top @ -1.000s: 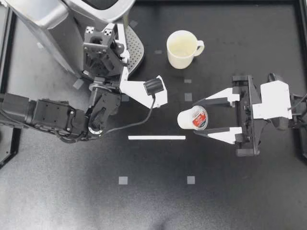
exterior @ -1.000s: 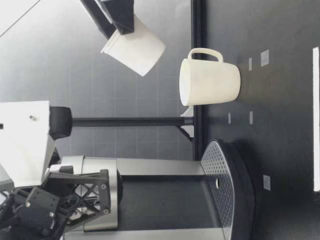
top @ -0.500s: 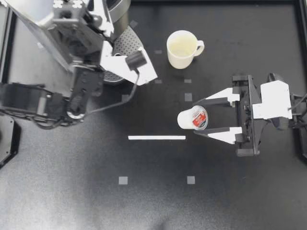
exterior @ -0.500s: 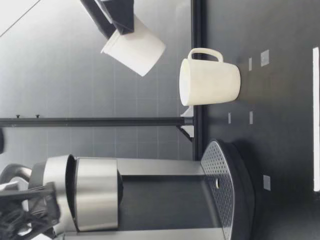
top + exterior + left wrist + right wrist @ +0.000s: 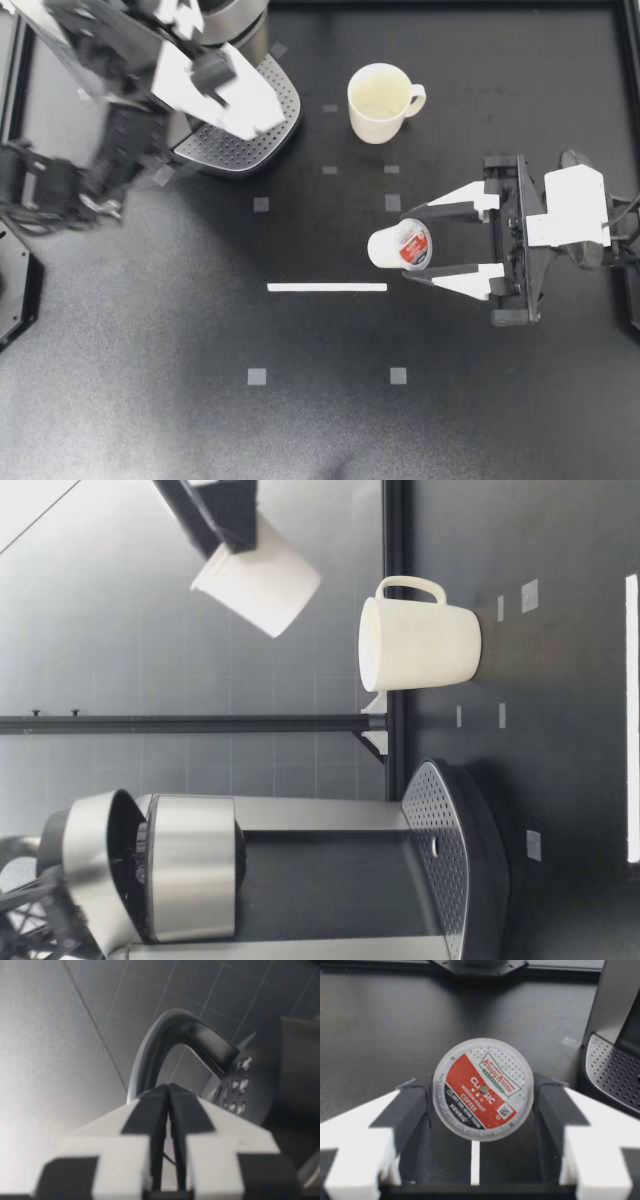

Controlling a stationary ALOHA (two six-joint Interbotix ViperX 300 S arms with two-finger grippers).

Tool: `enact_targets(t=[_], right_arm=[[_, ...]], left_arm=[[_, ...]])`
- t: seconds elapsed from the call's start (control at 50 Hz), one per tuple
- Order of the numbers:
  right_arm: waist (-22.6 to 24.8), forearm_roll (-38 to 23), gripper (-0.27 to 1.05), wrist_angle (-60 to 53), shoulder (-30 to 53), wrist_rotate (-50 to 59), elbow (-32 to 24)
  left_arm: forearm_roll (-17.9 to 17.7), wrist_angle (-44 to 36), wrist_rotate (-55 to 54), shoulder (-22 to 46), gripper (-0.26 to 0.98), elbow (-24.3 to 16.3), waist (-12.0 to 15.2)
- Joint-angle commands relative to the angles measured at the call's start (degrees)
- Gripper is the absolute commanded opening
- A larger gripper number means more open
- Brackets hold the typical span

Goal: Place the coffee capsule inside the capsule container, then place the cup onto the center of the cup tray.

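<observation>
Sideways, coffee capsule [image 5: 400,246] clamped in right gripper [image 5: 407,247], touched from both sides

The silver coffee machine [image 5: 120,40] stands at the black table's [image 5: 150,400] rear left, with its perforated metal cup tray [image 5: 245,140] jutting rightward. The cream ceramic cup [image 5: 380,102] sits right of that tray. Well apart, the foil-lidded plastic capsule [image 5: 398,246] is pinched between the right gripper's [image 5: 405,246] fingers.

Left gripper [image 5: 175,15] closed, right gripper [image 5: 408,247] clamping
</observation>
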Motion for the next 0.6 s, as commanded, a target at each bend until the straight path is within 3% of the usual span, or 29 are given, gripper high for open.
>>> enact_targets(t=[0.0,0.28,0.58], right_arm=[[-0.35,-0.09,0.47,-0.7,-0.44,0.18,-1.49],[-0.26,0.09,0.47,-1.14,-0.97,0.0,-2.02],[-0.26,0.09,0.47,-1.67,-0.97,0.09,-2.46]], left_arm=[[0.18,-1.49,-2.81,-3.08,0.12,0.26,2.02],[-0.7,-10.37,-15.56,-11.07,0.11,4.48,5.27],[-2.9,-25.49,-24.61,-17.84,0.11,8.53,13.54]])
